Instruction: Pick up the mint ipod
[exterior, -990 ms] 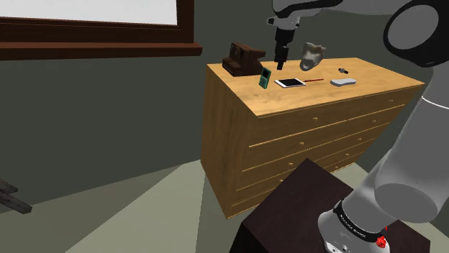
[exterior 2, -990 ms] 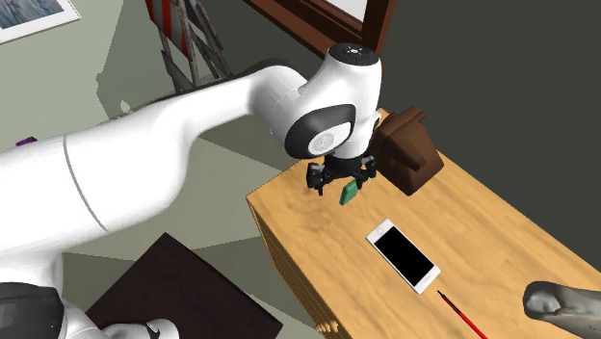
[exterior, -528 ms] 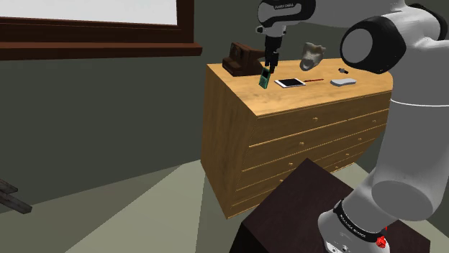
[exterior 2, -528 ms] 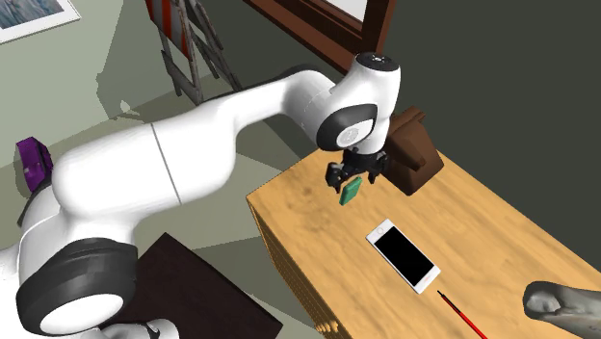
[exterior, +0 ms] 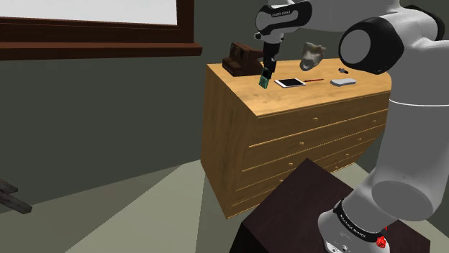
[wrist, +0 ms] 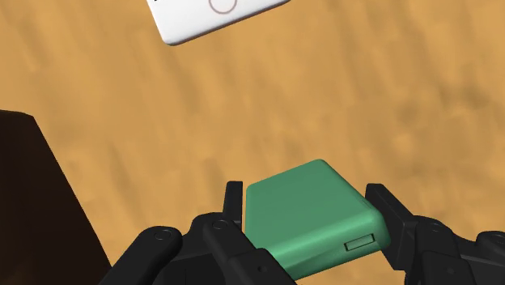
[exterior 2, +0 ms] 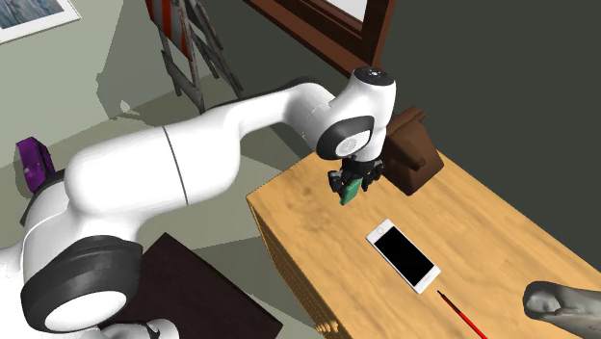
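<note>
Gripping the green player (wrist: 314,220) with the hand (wrist: 305,194), edges only; risks slipping and dropping onto the worktop (wrist: 340,97) beneath.

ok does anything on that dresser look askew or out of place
Only the green ipod: it sits tilted between the jaws, which clasp its sides, rather than flat like the white phone on the wooden dresser. Nothing looks spilled or damaged.

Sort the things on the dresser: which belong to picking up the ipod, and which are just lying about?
Job: green ipod; tool clasping it.
Lying about: white phone; red pencil; brown block; grey lump.
</note>
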{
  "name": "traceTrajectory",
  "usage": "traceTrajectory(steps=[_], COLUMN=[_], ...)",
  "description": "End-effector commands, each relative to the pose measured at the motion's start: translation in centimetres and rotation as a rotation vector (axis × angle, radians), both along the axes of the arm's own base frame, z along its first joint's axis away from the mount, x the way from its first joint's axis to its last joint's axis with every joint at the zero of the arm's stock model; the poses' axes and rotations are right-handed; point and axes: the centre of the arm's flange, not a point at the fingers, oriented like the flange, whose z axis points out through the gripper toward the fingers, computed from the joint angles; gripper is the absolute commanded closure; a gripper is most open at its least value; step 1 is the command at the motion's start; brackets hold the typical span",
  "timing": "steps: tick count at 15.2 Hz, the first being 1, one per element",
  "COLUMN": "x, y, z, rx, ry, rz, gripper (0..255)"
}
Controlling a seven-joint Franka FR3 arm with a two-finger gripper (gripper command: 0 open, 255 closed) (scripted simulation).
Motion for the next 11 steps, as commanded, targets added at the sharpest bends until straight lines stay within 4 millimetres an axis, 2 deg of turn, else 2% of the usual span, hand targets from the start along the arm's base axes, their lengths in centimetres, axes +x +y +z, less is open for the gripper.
traceTrajectory(steps=[1, 8, 11], x=[0.0, 0.0, -0.1], y=[0.0, 0.0, 0.0], z=[-0.1, -0.1, 1.5], rx=[0.0, 0.0, 0.0], ry=[0.0, 0.0, 0.0], rz=[0.0, 0.0, 0.0], gripper=[255, 255, 255])
